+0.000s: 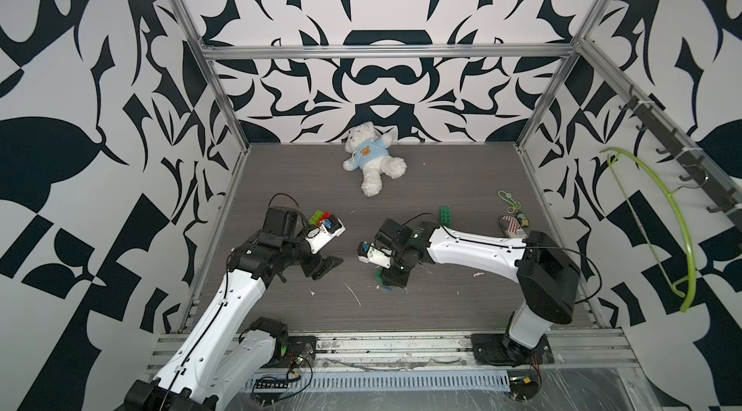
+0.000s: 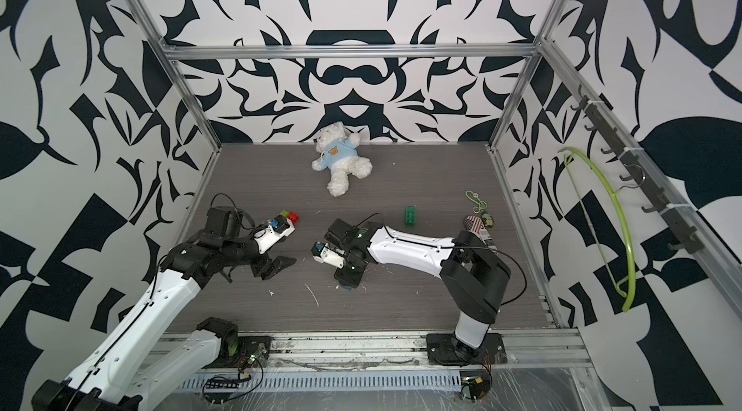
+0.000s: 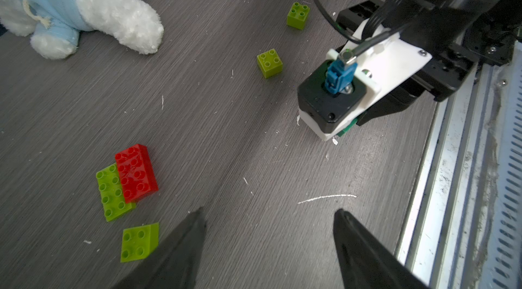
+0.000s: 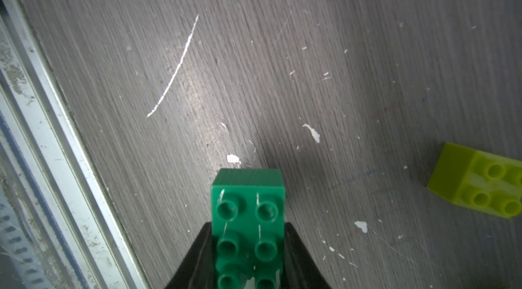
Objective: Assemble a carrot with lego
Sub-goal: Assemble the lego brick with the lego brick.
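Gripping a dark green brick (image 4: 248,188) in the right tool (image 4: 248,231) near the front of the surface (image 4: 339,47) | left tool (image 3: 269,212) open, empty | red brick (image 3: 137,173) sits on a lime brick (image 3: 111,197) | other bricks (image 3: 269,63) loose; carrot barely started.

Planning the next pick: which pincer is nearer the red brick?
Left. The left pincer hangs open close in front of the red brick; the right pincer, shut on a dark green brick, sits farther off.

Teddy bear (image 1: 371,158) mid-frame at table's (image 1: 441,308) back edge; stacked bricks (image 1: 322,217) lower left of it, long brick (image 1: 445,215) lower right, keychain (image 1: 513,220) further right.
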`<state>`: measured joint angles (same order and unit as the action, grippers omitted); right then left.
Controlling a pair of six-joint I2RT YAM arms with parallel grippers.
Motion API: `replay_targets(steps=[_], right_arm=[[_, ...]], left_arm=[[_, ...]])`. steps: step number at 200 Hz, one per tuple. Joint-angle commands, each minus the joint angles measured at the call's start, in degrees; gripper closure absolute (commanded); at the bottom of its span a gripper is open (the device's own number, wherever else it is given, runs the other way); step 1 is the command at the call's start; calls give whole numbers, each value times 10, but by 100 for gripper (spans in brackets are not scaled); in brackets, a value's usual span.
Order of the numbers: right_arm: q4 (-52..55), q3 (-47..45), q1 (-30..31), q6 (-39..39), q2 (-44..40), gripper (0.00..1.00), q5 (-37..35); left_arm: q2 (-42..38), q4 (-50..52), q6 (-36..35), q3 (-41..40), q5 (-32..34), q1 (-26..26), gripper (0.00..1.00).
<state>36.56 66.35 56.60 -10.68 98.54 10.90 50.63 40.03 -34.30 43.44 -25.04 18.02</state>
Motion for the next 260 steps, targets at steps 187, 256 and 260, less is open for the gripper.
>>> replay_targets(steps=[187,256,260], right_arm=[[32,6,-5,29,-39,67,10],[24,-4,-2,58,-24,67,-2],[25,-4,-1,60,-23,67,-4]], left_arm=[[3,-1,6,-6,-10,2,21],[3,-1,7,-7,-9,2,21],[3,-1,7,-7,-9,2,21]])
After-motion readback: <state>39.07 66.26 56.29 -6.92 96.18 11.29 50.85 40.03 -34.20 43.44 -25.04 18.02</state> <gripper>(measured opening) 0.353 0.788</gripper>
